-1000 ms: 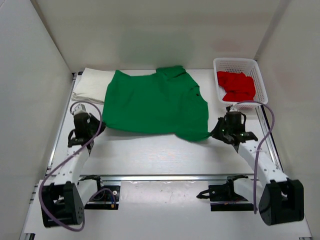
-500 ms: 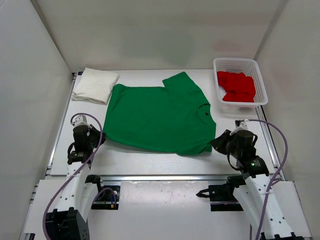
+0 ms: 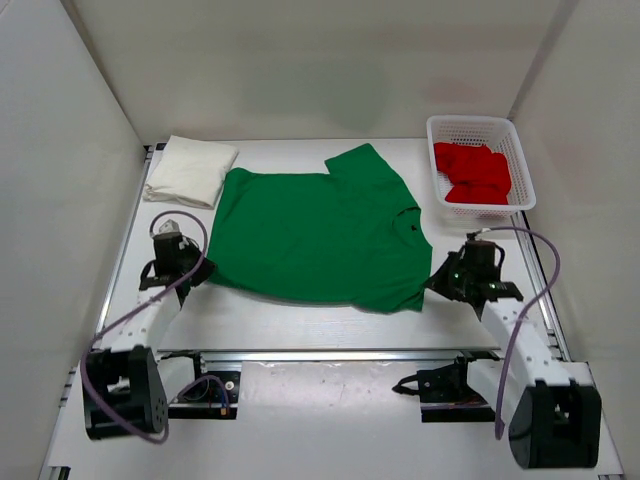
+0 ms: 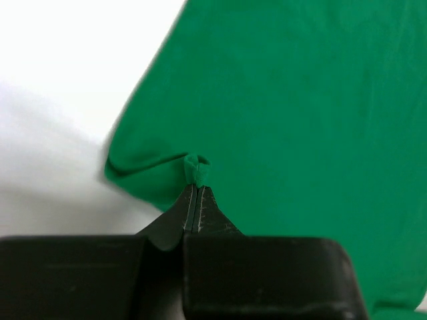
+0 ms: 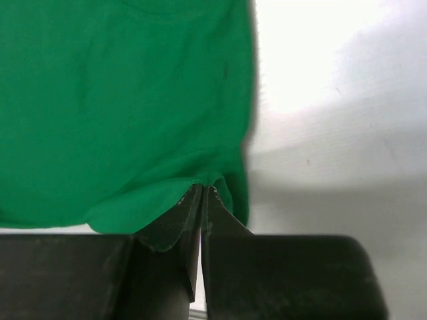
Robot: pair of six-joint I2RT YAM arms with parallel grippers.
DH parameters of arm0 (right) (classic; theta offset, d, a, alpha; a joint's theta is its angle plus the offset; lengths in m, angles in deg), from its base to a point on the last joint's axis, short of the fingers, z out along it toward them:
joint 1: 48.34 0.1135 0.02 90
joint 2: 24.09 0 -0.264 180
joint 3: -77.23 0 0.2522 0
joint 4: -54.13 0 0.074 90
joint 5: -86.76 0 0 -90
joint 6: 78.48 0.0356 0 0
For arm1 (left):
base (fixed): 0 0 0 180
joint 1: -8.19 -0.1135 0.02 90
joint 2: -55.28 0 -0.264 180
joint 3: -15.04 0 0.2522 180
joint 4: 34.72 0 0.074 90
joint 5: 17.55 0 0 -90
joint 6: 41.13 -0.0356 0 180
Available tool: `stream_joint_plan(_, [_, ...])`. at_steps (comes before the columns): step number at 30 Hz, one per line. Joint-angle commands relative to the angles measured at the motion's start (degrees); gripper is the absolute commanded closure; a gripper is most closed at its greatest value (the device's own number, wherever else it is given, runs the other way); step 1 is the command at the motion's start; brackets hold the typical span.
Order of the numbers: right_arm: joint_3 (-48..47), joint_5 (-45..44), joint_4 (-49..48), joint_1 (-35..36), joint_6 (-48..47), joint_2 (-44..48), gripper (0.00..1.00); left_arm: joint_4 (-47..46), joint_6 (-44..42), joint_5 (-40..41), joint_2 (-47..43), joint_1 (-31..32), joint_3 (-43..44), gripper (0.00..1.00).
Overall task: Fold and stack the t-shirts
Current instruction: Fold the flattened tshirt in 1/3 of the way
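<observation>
The green t-shirt lies spread across the middle of the table. My left gripper is shut on its near left corner, a pinch of green cloth between the closed tips. My right gripper is shut on the near right corner, the hem caught in the tips. The cream-white t-shirt lies folded at the far left, touching the green one's edge. The red t-shirt sits crumpled in the basket.
A white mesh basket stands at the far right corner. White walls close in the table on three sides. A metal rail runs along the near edge between the arm bases.
The green shirt was pulled toward me and spread flat, uncovering the cream-white shirt. Both grippers moved back toward the near edge, then slightly forward, still holding the corners.
</observation>
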Motion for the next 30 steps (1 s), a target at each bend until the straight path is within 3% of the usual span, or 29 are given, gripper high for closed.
stream_joint_plan(1, [-7.5,-2.5,-7.9,2.6,-3.3,-7.4,1.0,-5.5,2.7,-2.3,5.7,-2.1,5.1,1.0])
stream_joint_plan(9, [-22.3,-4.4,-15.0,3.4,-4.3,-26.6,1.0,-8.1,4.1,-0.3,20.6,-1.9,13.9,1.0])
stream_joint_plan(22, [-40.8,-6.7,-14.0,4.8,-7.6,-45.8,1.0,-8.8,4.8,1.3,28.3,-2.4,19.0,0.99])
stream_joint_plan(26, [-43.3,-6.3,-13.9,3.8,-7.9,-50.6,1.0,-10.1,5.1,0.6,28.5,-3.5,18.0,0.9])
stream_joint_plan(28, [-44.9,-5.9,-13.7,3.6,-8.0,-52.2,0.99,-9.4,5.2,0.6,28.6,-3.6,18.4,0.78])
stream_joint_plan(29, [-44.9,-5.8,-13.7,3.6,-8.1,-52.0,0.91,-9.4,5.4,0.0,28.2,-3.9,18.2,0.73])
stream_joint_plan(30, [-44.6,-5.7,-13.9,3.9,-7.9,-51.8,0.88,-9.9,5.8,-0.2,26.8,-4.3,17.7,0.6])
